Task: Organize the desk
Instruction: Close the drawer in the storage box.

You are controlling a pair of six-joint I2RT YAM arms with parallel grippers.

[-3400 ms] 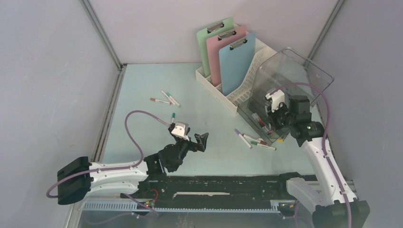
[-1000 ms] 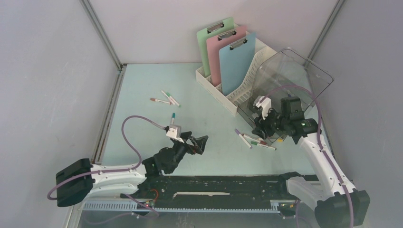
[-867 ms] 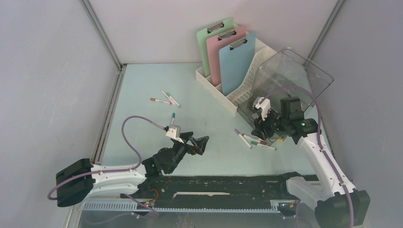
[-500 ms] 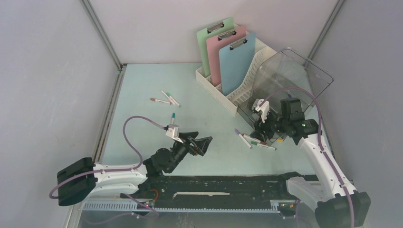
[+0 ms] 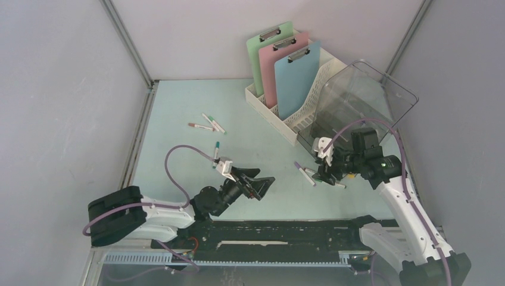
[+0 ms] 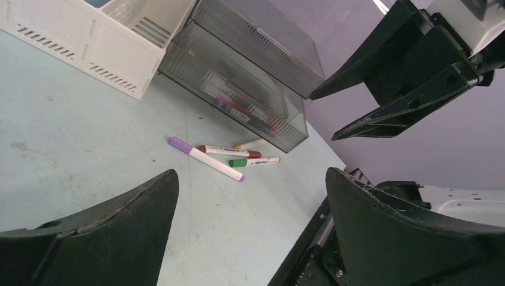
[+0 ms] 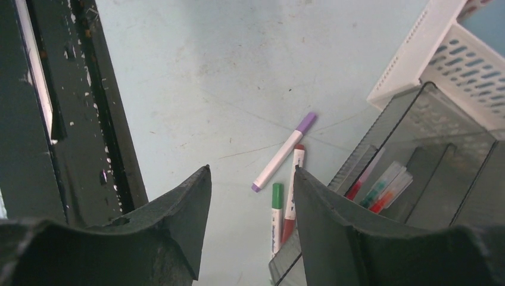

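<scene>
Where the right gripper [image 5: 323, 171] hung over the clear bin [image 5: 357, 101] a few seconds back, it now sits nearer and further left, above the markers lying just in front of that bin.

- Desk [image 5: 196, 101]: pale mint-blue top, spread under everything; unchanged.
- Right gripper [image 7: 251, 170]: jaws apart, nothing between them. Its wrist view looks down on a purple-capped marker [image 7: 284, 152], a red-capped marker [image 7: 293, 190] and a green-capped marker [image 7: 277, 208], all on the desk.
- Left gripper [image 5: 260, 186]: jaws spread wide, empty, as before. It has moved right and slightly nearer, and the arm's rear housing has shifted right with it. It hangs over bare desk, well apart from the right gripper.
- Purple-capped marker [image 6: 205, 158]: same spot, a little away from the bin's front wall.
- Clear bin: tilted, several markers inside; not moved.
- White file rack [image 5: 286, 125]: holds green clipboard [image 5: 262, 53], pink clipboard [image 5: 280, 65] and blue clipboard [image 5: 296, 83], all upright; not moved.
- Loose markers [image 5: 205, 124] at centre-left, and a lone green-capped one [image 5: 217, 146] nearer: not moved.
</scene>
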